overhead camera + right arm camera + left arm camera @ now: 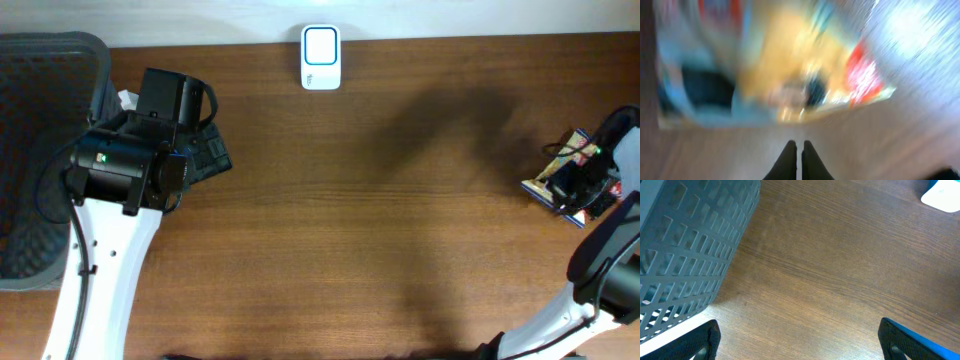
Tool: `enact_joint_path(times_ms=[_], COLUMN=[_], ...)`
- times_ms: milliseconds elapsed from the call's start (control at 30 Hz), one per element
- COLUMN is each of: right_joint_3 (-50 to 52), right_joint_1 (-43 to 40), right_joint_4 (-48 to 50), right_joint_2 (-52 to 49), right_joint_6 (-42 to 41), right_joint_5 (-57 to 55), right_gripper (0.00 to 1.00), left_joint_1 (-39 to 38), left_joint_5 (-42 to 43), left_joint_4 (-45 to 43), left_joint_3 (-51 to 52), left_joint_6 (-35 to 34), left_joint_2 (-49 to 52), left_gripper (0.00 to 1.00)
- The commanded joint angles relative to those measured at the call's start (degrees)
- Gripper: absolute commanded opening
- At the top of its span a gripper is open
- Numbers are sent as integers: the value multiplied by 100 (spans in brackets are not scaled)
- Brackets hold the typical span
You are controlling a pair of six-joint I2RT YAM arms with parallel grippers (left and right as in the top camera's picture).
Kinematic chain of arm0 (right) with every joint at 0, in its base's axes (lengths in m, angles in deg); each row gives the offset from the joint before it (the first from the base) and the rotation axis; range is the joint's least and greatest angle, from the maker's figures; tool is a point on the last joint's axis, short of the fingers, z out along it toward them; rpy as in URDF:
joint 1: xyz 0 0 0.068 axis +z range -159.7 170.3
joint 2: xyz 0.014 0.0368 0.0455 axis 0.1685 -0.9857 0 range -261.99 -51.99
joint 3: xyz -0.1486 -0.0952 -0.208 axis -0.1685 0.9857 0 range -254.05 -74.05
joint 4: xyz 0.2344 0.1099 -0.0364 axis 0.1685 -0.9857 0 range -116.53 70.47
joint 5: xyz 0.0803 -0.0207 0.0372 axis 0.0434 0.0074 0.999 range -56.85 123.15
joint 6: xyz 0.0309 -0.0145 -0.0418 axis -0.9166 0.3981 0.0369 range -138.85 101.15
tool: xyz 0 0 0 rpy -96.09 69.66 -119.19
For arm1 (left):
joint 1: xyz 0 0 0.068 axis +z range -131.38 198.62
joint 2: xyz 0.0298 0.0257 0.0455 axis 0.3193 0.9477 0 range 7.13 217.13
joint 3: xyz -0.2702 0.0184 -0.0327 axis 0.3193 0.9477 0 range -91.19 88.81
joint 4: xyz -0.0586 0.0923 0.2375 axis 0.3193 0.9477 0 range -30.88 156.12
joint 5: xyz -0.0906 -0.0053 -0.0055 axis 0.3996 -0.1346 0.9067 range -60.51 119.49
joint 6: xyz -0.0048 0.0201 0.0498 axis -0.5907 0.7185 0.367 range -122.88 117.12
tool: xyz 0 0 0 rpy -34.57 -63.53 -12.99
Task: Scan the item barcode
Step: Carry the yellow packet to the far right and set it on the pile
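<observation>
At far right, the packet (560, 183) (probably light, crinkly) wants an edge pinch; right gripper (800, 159) closed empty, left gripper (800, 342) wide.

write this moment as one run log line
left tool: open, empty, beside grey basket | right tool: shut, empty, by colourful packet, contact unclear | white device: far edge, untouched | scan: not done

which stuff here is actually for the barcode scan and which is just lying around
For the job:
- colourful packet
- white scanner
- right pincer, shut, close to the packet

Just lying about:
- grey basket
- left pincer, open and holding nothing
</observation>
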Motion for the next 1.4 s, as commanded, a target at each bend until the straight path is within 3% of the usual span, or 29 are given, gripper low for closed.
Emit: enact_joint_path(times_ms=[0,233,300,367,500,633,767,833,1000,1133,1267,1300,1333,1367], right_joint_3=[20,-44,-317,-813,-1980,-1528,-612,-380,-623,-1147,-1150,-1150,-1150,-1150], right_joint_1=[-127,-131,-131,-125,-103,-42,-9,-46,-55,-2,164,192,195,192], right_joint_4=[824,2002,1799,1287,195,640,1825,2153,1897,1475,1239,1108,1038,896], right_joint_2=[46,46,48,55,55,-85,-498,-634,-411,387,1394,1665,1882,2114], right_joint_6=[-278,330,328,326,328,339,1329,1370,1311,1073,1064,1051,1051,1051], right_joint_5=[-557,-669,-669,-623,-153,-22,-66,-348,-1727,-1287,223,612,970,1392], right_gripper=[12,15,14,4,8,5,6,5,4,6,19,64,99,99], left_joint_1=[20,20,20,20,20,20,20,20,20,20,20,20,20,20], left_joint_5=[0,0,0,0,0,0,0,0,0,0,0,0,0,0], left_joint_4=[0,0,0,0,0,0,0,0,0,0,0,0,0,0], left_joint_3=[-48,-48,-48,-48,-48,-48,-48,-48,-48,-48,-48,-48,-48,-48], left_joint_6=[9,9,9,7,9,9,9,9,9,9,9,9,9,9], left_joint_2=[-81,-81,-81,-81,-81,-81,-81,-81,-81,-81,-81,-81,-81,-81], left_gripper=[99,99,99,99,99,99,99,99,99,99,99,99,99,99])
